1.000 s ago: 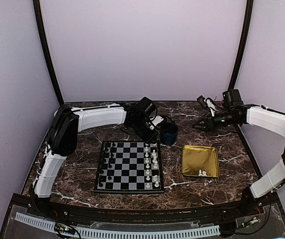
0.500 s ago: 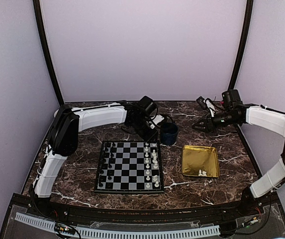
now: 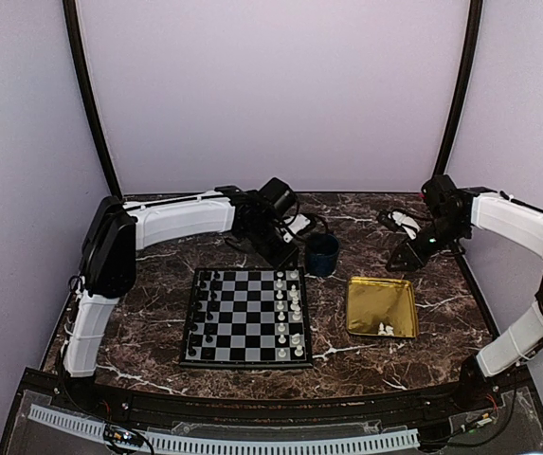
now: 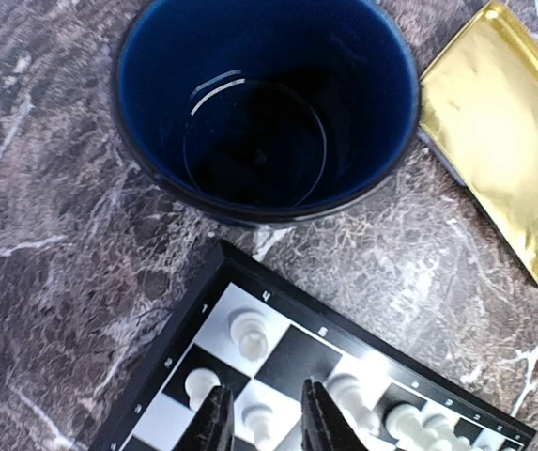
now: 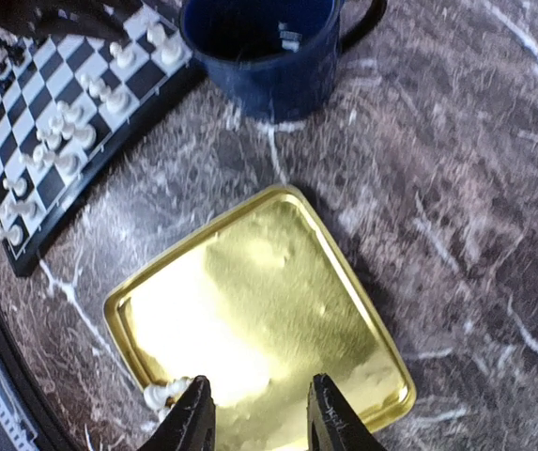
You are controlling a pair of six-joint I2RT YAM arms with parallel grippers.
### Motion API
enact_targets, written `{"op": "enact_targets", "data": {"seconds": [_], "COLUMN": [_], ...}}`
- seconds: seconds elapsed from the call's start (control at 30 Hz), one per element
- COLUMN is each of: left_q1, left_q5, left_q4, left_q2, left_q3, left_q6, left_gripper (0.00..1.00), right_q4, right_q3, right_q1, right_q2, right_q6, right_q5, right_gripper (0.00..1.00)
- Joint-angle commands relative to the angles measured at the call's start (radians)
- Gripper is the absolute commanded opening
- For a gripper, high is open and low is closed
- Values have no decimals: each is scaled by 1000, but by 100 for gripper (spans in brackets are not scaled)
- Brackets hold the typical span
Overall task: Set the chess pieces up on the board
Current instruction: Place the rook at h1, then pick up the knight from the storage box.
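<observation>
The board [image 3: 243, 318] lies flat at mid table, with black pieces down its left side and cream-white chess pieces [image 3: 291, 308] down its right side. My left gripper [image 3: 289, 257] hangs over the board's far right corner. In the left wrist view its jaws [image 4: 264, 425] stand open on either side of a white pawn [image 4: 255, 425], which stands on its square with a gap at each side. A taller white piece [image 4: 250, 334] fills the corner square. My right gripper [image 5: 261, 418] is open and empty over the gold tray [image 5: 278, 310]. A few white pieces [image 5: 167, 395] lie in the tray at the middle of its front edge.
A dark blue cup [image 3: 322, 254] stands just beyond the board's far right corner, close to my left gripper. It looks empty in the left wrist view, where the cup [image 4: 264, 94] fills the upper part. The gold tray [image 3: 382, 305] sits right of the board.
My left gripper's jaws have parted, leaving the pawn standing on the board. My right arm swung from pointing left at the back of the table to tilting down over the tray.
</observation>
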Motion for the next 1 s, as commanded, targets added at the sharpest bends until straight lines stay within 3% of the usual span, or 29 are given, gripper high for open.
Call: {"op": "enact_targets", "data": {"seconds": [0.0, 0.23, 0.53, 0.97], "left_q1": [-18, -54, -65, -67], "left_q5": [-28, -82, -96, -109], "left_q4": [39, 52, 128, 186], "left_q2": [-144, -178, -253, -300], "left_q3": [-46, -62, -205, -313], "left_q6": [-57, -67, -89, -101], "left_gripper": [28, 30, 30, 30], "right_q4": [-263, -327, -306, -276], "right_q3": [-5, -67, -104, -92], "right_q1": [25, 101, 189, 218], "right_q2": [13, 100, 199, 281], "right_q6": [-91, -75, -15, 10], "right_q5": [113, 159, 168, 239], "right_gripper": [35, 34, 34, 33]}}
